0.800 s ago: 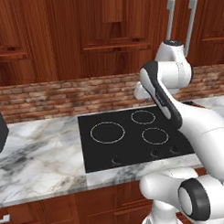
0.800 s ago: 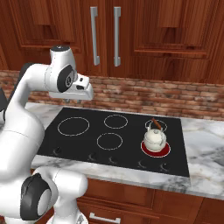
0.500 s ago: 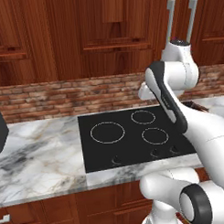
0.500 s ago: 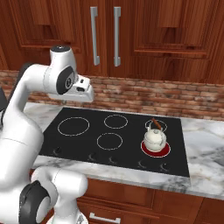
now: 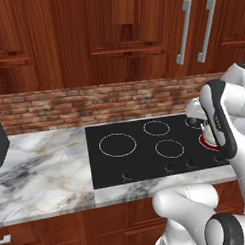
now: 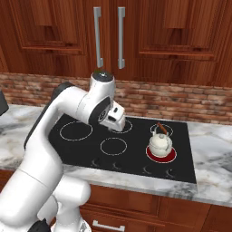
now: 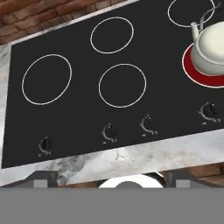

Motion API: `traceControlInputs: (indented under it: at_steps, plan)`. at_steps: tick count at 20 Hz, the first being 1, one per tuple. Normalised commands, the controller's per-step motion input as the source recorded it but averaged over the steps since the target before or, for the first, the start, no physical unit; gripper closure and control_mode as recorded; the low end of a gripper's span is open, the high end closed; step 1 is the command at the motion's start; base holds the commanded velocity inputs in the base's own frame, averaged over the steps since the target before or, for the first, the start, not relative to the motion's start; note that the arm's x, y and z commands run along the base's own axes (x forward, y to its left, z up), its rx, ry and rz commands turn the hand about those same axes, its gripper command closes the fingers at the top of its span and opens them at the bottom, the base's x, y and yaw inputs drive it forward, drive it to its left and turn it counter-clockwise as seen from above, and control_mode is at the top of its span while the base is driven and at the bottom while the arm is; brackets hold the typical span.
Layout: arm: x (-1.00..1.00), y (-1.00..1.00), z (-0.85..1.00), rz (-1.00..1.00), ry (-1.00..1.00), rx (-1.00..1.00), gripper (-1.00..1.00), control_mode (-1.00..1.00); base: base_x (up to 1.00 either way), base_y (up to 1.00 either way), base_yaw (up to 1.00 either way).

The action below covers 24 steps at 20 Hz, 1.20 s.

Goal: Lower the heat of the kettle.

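Glossy cream kettle (image 7: 213,47); smooth black glass cooktop (image 7: 78,116); veined marble counter (image 5: 43,170); polished wood cabinets (image 6: 167,31).

Kettle (image 7: 209,49) on glowing burner (image 7: 192,72)

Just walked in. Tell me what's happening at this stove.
The white robot arm is reaching out over the black glass cooktop. A cream kettle sits on a glowing red burner at the front right. The small black knobs along the cooktop's front edge are untouched; the pincer holds nothing and is not yet at any of them.
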Motion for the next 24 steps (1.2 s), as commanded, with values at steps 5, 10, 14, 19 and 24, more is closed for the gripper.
traceControlInputs:
  at_steps: [5,10,14,19,24]
  plan:
    - [-0.02,-1.0,-0.35,-0.37,0.19,0.13,-1.0,-1.0,0.0,0.0,0.0]
    - [0.0,-1.0,-0.3,-0.29,0.18,0.08,-1.0,-1.0,0.0,0.0,0.0]
    - [0.0,-0.94,-0.3,-0.24,0.19,0.02,-1.0,-1.0,0.0,0.0,0.0]
    - [0.0,-0.65,-0.28,-0.08,0.19,0.0,-1.0,-1.0,0.0,0.0,0.0]
    - [0.0,-0.52,-0.3,-0.04,0.05,0.0,-1.0,-1.0,0.0,0.0,0.0]
